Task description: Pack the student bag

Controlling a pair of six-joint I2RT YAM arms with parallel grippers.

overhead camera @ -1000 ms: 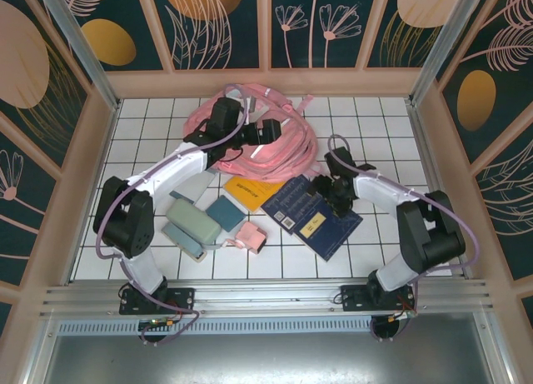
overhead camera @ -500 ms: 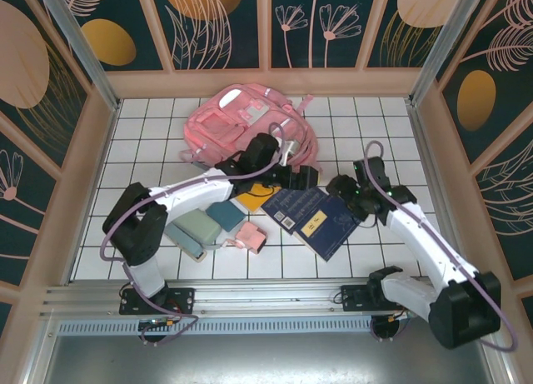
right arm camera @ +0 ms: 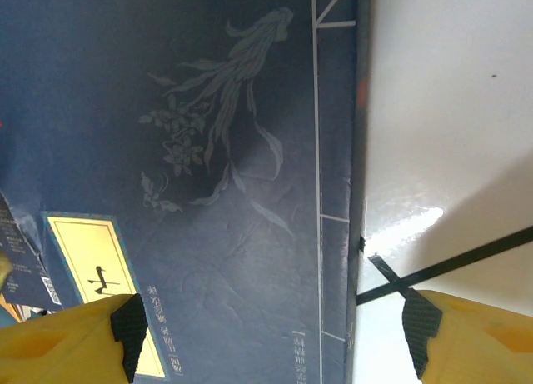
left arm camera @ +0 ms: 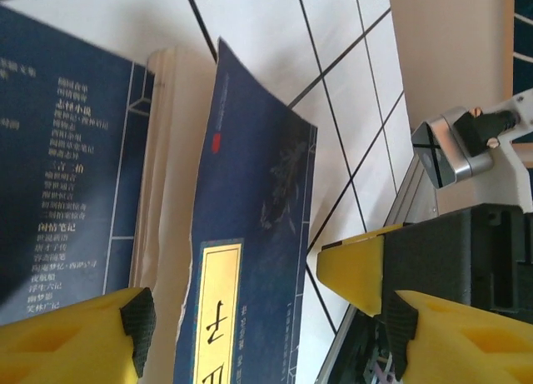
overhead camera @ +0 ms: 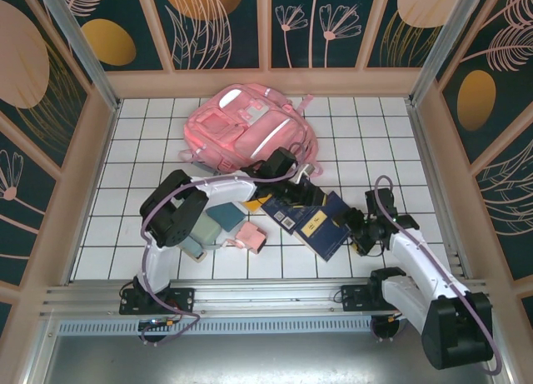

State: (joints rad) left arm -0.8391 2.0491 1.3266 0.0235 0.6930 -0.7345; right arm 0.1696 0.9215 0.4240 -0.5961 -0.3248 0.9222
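A: Pink fabric first. Where is the student bag (overhead camera: 248, 132)?

B: Lying on the white-tiled desk (overhead camera: 141, 159), past the dark blue book (overhead camera: 323, 226) on its far side and a little to its left. It is close to the book but apart from it.

A: And the left arm (overhead camera: 221, 184)?

B: It reaches across to the book's far-left end. The left jaws are spread. In the wrist view, one yellow fingertip (left arm camera: 75, 342) sits on each side of the book's raised cover edge, and I cannot tell whether either touches it.

A: The right arm (overhead camera: 420, 259)?

B: It comes in at the book's right-hand corner. The right jaws are spread wide too. One fingertip (right arm camera: 67, 342) hangs over the cover near the yellow title label (right arm camera: 96, 284), and the other hangs over bare tile. The book's edge runs between them, and nothing is pinched.

A: Is it a single book?

B: No, a second blue volume (overhead camera: 287, 202) lies against its left side, partly overlapped.

A: What else is around it?

B: Everything else is to the book's left. A yellow book (overhead camera: 254, 202) peeks out from under the second volume. Beyond that are a teal notebook (overhead camera: 225, 215), a grey-green case (overhead camera: 198, 231) and a small pink pouch (overhead camera: 250, 236), clustered close together.
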